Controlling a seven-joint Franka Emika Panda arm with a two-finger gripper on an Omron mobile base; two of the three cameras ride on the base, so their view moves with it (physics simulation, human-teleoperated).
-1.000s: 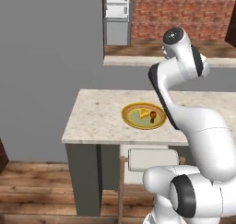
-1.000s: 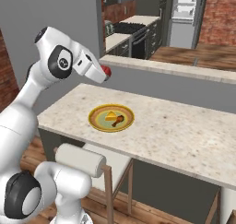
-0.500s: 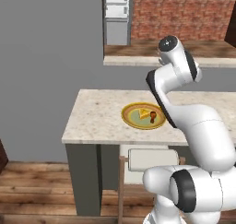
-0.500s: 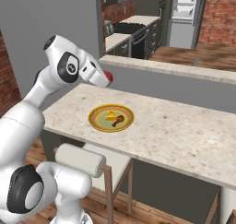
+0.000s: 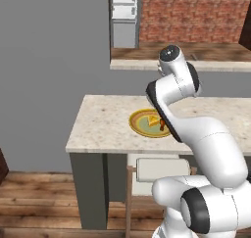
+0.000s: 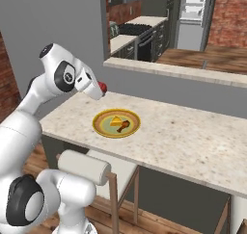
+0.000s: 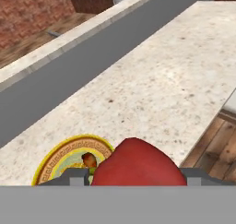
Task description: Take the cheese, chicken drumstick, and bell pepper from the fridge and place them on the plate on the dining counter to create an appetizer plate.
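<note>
In the hand view the gripper (image 7: pixel 133 179) is closed on the one bell pepper (image 7: pixel 136 165), the red lump bulging between the finger tips. From the right base view the bell pepper (image 6: pixel 102 87) hangs above the dining counter (image 6: pixel 193 136), at about ten o'clock from the plate (image 6: pixel 103 129) and not yet over it.

The chief risk, as I judge it, is release too soon: let go here and the roundish pepper would likely land on bare stone short of the rim and roll toward the counter edge. A second risk is coming down on the food already served. There is one cheese (image 6: pixel 116 122) wedge near the plate's centre and one chicken drumstick (image 6: pixel 123 128) touching it at roughly four o'clock, so a drop on that side could knock either off the shallow dish. The free pale-green area toward nine o'clock looks the safer target.

Counted: one pepper, one cheese, one drumstick, one plate, one counter. Farther back, at twelve o'clock beyond the stone-topped ledge (image 6: pixel 207 59), stands one fridge (image 6: pixel 192 16).
</note>
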